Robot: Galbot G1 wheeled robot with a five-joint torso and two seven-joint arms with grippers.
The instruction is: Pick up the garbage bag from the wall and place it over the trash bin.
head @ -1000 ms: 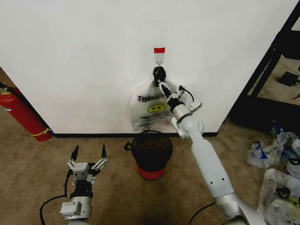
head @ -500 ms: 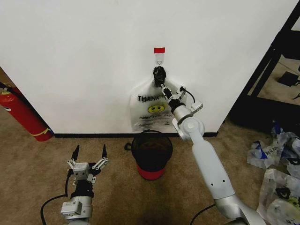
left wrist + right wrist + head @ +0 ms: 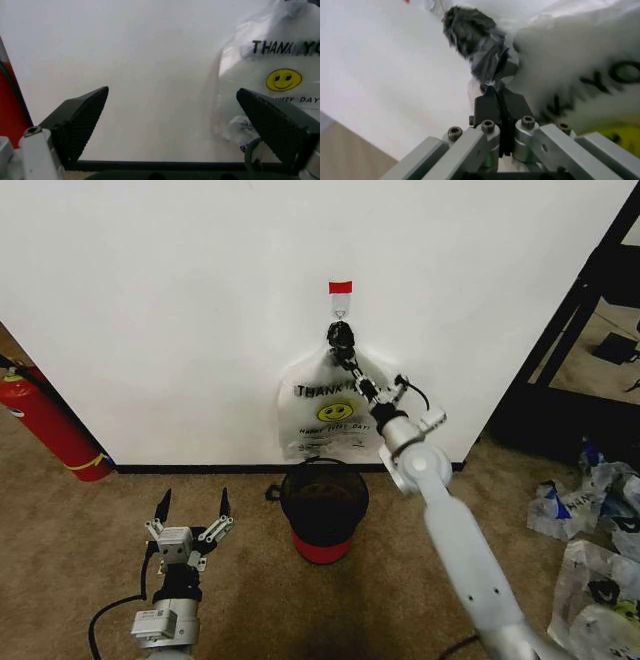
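The garbage bag [image 3: 328,415] hangs from the hook [image 3: 340,301] on the wall [image 3: 200,310], above the trash bin [image 3: 323,505]. The right gripper [image 3: 347,363] pinches its neck under the black knot [image 3: 340,335], fingers closed, ready to unhook; the left gripper [image 3: 190,508] waits low, fingers wide.

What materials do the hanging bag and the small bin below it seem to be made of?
The garbage bag looks like thin plastic film, white and slightly glossy: it creases softly, carries printed letters and a yellow smiley, and bunches into a dark knot where the right gripper pinches it. The trash bin appears to be black wire mesh, probably metal, on a smooth red base, possibly plastic.
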